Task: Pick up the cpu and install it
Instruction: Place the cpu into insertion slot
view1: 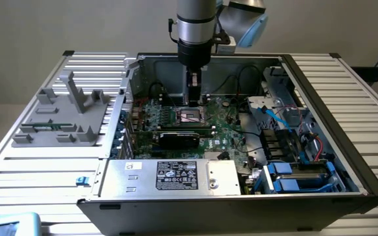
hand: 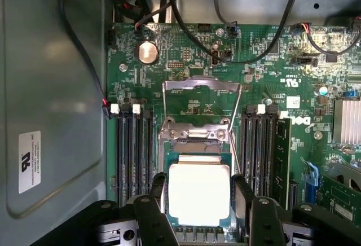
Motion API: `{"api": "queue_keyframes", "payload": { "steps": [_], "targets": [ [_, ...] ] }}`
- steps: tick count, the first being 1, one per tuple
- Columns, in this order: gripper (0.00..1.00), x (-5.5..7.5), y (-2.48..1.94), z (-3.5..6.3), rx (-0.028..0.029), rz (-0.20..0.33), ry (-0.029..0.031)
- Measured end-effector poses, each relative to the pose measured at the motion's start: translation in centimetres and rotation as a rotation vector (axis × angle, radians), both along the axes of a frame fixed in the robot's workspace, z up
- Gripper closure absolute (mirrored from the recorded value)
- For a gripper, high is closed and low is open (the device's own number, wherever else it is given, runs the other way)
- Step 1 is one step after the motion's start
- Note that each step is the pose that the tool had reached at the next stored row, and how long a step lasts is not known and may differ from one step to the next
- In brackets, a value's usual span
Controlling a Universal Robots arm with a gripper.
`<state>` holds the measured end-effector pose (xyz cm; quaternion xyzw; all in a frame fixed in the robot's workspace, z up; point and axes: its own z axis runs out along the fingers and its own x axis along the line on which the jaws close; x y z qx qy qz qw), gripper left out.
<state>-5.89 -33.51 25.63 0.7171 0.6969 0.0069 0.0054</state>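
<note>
The cpu [hand: 199, 194] is a flat square chip with a bright silver top and a thin green rim. It sits between my gripper's [hand: 199, 198] two black fingers [hand: 158, 192], which press against its opposite edges. The chip hangs level right over the motherboard's socket [hand: 194, 139], whose metal load plate [hand: 201, 88] is flipped open behind it. In the exterior view my gripper [view1: 194, 101] points straight down inside the open computer case, just above the socket [view1: 192, 117].
Memory slots [hand: 135, 156] flank the socket on both sides, and black cables [hand: 186, 26] run across the board. A black expansion card [view1: 182, 137] and the silver power supply [view1: 169, 177] lie in front of the socket. A grey fixture [view1: 64, 118] stands on the exterior view's left.
</note>
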Motion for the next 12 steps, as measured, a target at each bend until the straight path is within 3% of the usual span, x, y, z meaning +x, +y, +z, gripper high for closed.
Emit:
{"api": "queue_keyframes", "payload": {
  "steps": [7,12],
  "targets": [
    [0.44,-0.02,0.01,-0.12,0.0004,-0.004,-0.0005],
    [0.44,-0.06,0.00,-0.84,-0.0020,-0.004,-0.0002]
  ]
}}
